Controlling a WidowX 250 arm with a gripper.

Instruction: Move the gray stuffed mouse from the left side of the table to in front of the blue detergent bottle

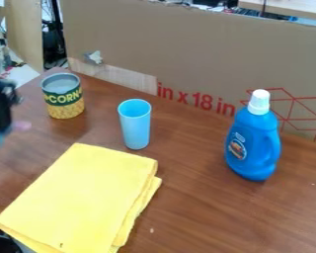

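One can, upright thanks to its flat base, stands between the cup and end effector (open or gripping, I cannot tell), with cloth and bottle on the cup's other sides.

Work surface and surroundings, as seen from above at a slant. My table has a reddish-brown top with dark wood grain, soft pale sheen and a few light specks. Along its far edge stands a tall brown cardboard panel, running from near the far left corner to the right; it bears red lettering, a red line drawing, a paler strip low on its left part and, above this, a crumpled greyish scrap. Beyond my table's far left corner: an upright pale wooden board, dark cables and a white sheet. Behind the panel, upper right: a pale wooden surface and assorted clutter.
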